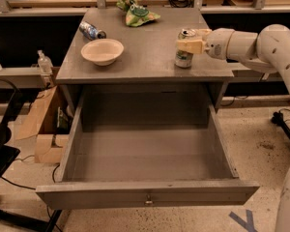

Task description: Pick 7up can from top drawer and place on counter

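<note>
Can (pixel 183 58) upright on the counter (pixel 145 64), out of the drawer. At its upper half the gripper (pixel 186 40), reaching in from the can's right on a white arm (pixel 261 45), jaws opening, one cream finger (pixel 189 46) across its front. Left of the can, a cream bowl (pixel 102 50); farther left and behind, another can (pixel 90 31) on its side. Behind the can, slightly left, a crumpled green packet (pixel 137 13). Below and in front of the can, the drawer (pixel 147 195) pulled wide open, knob (pixel 148 198) at its front centre. Far left of the can, lower down, a cardboard box (pixel 38 124) on the floor.
</note>
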Robot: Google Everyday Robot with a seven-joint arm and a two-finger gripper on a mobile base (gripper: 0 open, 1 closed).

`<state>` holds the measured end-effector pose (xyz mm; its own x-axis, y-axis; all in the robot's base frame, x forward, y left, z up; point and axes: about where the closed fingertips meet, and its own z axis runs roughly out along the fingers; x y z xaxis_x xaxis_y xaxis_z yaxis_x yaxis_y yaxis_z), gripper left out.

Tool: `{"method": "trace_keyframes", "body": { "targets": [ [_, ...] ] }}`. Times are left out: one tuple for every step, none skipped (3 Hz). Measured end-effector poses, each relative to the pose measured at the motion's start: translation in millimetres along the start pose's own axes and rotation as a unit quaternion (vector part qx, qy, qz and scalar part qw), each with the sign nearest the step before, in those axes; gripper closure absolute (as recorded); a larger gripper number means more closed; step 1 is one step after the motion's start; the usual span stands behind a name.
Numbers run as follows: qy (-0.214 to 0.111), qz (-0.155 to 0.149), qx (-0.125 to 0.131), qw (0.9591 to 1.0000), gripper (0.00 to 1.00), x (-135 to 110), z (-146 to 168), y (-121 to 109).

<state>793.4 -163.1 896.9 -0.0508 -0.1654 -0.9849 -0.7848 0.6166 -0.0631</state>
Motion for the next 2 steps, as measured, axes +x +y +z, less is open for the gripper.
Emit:
{"method": "trace_keyframes", "body": {
  "targets": [
    [0.000, 0.000, -0.003, 1.0000, 0.17, 0.3, 3.4, 1.9],
    [0.000, 0.001, -0.005, 1.0000, 0.00, 0.5, 6.4, 3.6]
  ]
}}
